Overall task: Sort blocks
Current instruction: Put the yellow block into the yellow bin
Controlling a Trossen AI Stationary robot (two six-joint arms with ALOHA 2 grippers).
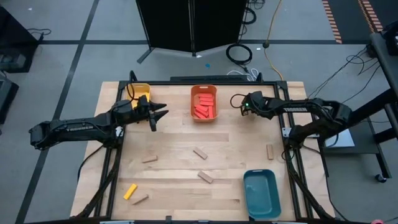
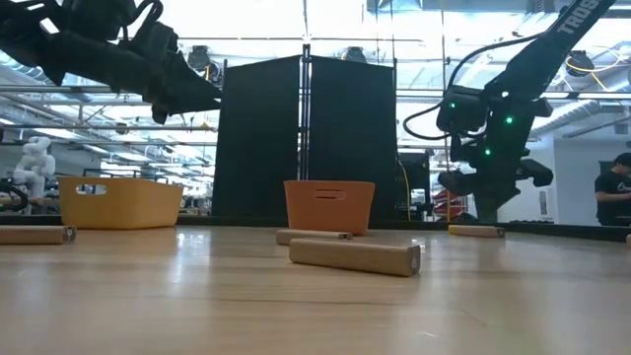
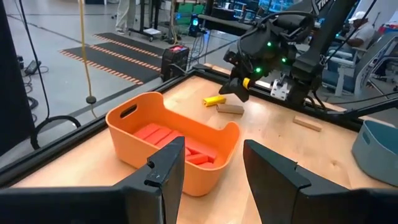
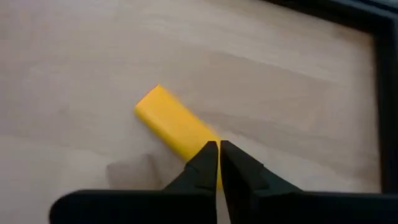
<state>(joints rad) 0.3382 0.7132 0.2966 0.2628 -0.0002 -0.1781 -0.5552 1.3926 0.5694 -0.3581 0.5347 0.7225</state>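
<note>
A yellow block (image 4: 173, 123) lies flat on the table's far right part, with a tan block (image 3: 230, 109) beside it. My right gripper (image 4: 218, 148) is shut, and its tips point down over one end of that yellow block. My left gripper (image 1: 160, 114) hangs open above the table between the yellow bin (image 1: 140, 92) and the orange bin (image 1: 204, 102), holding nothing. Red blocks (image 3: 163, 135) lie inside the orange bin. Several tan blocks (image 1: 199, 153) and another yellow block (image 1: 130, 191) lie scattered on the near half of the table. My right gripper's shut fingertips (image 4: 208, 155) stand over the yellow block's nearer end (image 4: 198, 142), coming slanting down from above. The block lies flat on the table. I cannot tell whether the tips touch it.
A teal bin (image 1: 261, 193) stands at the near right corner. A tan block (image 1: 269, 150) lies near the right edge, another (image 2: 355, 256) close to the low camera. A dark frame (image 4: 385, 93) borders the table just beyond the right gripper.
</note>
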